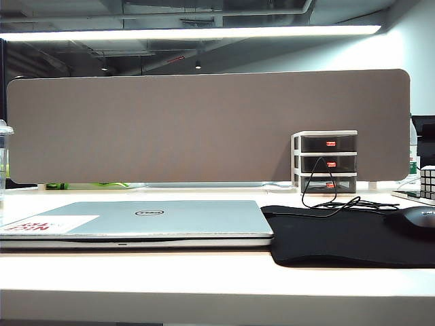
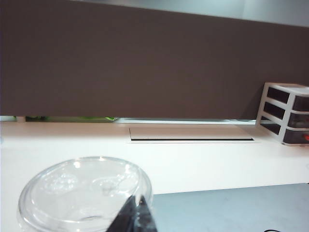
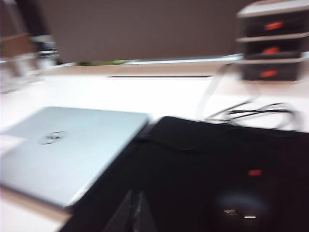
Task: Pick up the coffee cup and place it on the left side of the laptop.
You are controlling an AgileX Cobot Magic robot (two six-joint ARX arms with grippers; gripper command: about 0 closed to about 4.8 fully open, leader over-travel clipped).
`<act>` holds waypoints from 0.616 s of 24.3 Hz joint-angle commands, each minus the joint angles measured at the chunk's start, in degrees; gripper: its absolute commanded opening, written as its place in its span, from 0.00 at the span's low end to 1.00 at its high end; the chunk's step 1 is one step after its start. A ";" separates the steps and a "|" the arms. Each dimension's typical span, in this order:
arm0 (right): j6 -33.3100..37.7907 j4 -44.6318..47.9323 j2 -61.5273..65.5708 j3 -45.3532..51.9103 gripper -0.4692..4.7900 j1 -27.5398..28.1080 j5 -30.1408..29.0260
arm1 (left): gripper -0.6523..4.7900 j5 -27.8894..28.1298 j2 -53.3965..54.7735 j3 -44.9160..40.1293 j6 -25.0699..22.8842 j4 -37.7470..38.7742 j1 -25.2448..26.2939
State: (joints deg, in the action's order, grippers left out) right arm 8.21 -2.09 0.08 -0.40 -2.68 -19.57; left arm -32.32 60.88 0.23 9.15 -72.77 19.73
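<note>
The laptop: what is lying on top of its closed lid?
On the laptop lid only a white sticker with red lettering lies, near its left end. Neither the left gripper nor the right gripper rests there. Underneath is hidden.

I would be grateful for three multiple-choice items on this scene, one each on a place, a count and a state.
1. The coffee cup stands: A left of the laptop; B on its lid; C at the far right.
2. The grey organizer has: A two drawers; B three; C five.
3. The laptop is: A open; B closed; C on edge.
Key: A, cup at the exterior view's far left; B, three fronts stacked; B, lid down flat. Left gripper sits shut by the cup's lid; right gripper, blurred, hangs over the black mouse pad.
</note>
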 commanded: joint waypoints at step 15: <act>-11.47 5.44 -0.04 0.37 0.09 -0.02 16.04 | 0.11 1.40 -33.29 0.17 -1.66 40.33 -2.21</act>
State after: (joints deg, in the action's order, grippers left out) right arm -3.05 2.68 0.08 -0.40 -2.68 -3.64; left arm -31.29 28.80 0.25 7.51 -35.31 17.78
